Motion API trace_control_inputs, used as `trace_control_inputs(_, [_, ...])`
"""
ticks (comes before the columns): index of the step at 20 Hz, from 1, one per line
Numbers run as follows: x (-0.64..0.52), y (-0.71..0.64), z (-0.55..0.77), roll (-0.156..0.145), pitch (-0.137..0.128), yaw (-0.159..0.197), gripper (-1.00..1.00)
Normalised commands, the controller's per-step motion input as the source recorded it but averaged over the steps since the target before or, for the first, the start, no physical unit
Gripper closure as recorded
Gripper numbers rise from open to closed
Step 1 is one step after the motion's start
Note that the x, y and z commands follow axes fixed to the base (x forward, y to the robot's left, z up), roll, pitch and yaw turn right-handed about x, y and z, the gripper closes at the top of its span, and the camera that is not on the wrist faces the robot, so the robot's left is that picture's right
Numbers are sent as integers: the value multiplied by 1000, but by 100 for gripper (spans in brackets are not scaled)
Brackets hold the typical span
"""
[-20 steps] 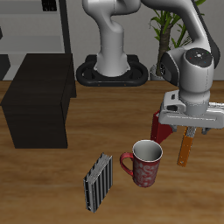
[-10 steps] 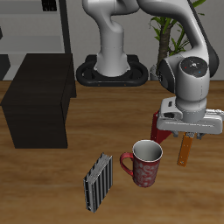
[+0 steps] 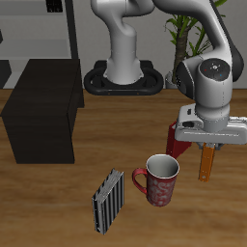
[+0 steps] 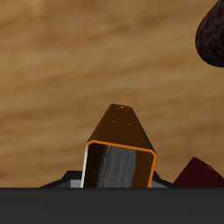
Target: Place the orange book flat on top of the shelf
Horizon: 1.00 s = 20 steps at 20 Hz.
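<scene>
The orange book stands upright on the table beside the mug, with its top end between my fingers. My gripper is directly above it and shut on that top end. In the wrist view the orange book fills the gap between the jaws, pale page edges facing the camera. The shelf, a low black box with a flat top, stands far across the table from the gripper.
A red book stands just behind the orange one, close to the gripper. A dark red mug sits beside it. A grey-and-black striped book stands near the front edge. A grey rack is behind the shelf.
The gripper has shifted slightly over the orange book and its fingers have closed in on the book's top. The book has shifted slightly with the gripper; the mug and other books stay where they were.
</scene>
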Motion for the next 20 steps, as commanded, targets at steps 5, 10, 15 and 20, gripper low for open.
trace_control_inputs(5, [-98, 18, 395, 21, -27, 21, 100])
trace_control_inputs(10, [-130, -122, 291, 32, 10, 15, 100])
trace_control_inputs(15, [-206, -321, 477, -8, 14, 6, 100])
trace_control_inputs(20, [-309, -228, 585, -1, -19, 10, 100])
